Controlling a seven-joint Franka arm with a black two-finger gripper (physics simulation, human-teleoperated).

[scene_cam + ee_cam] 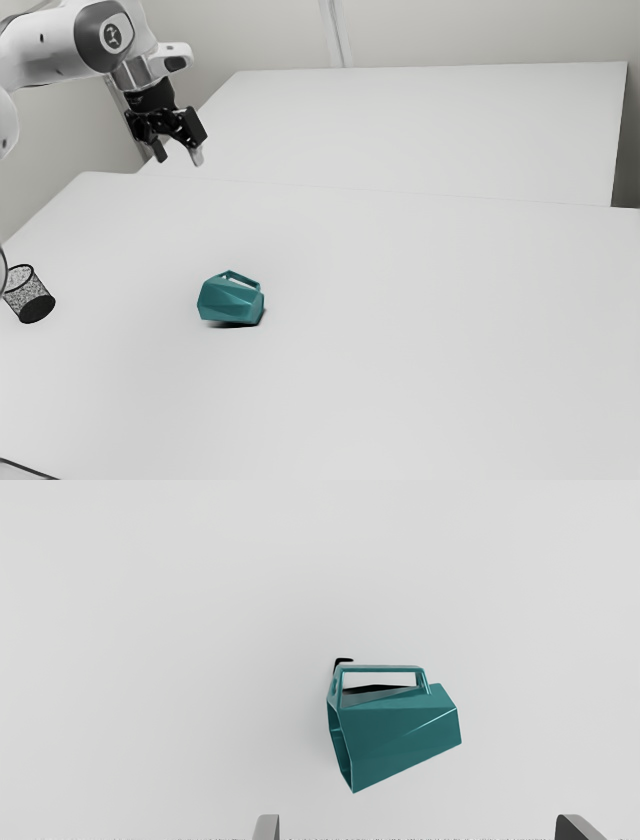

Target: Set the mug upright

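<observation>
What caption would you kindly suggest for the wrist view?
A faceted teal mug lies on its side beyond the open gripper.

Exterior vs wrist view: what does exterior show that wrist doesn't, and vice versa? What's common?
Exterior view: the arm, the open gripper raised above the table, and a dark mesh container toward the exterior view's left.

Wrist view: into the mouth of the mug, plus dark shadow seen through its handle.

Both: the teal mug on its side on the pale tabletop, handle visible, and gripper fingers standing apart with nothing between them.
</observation>
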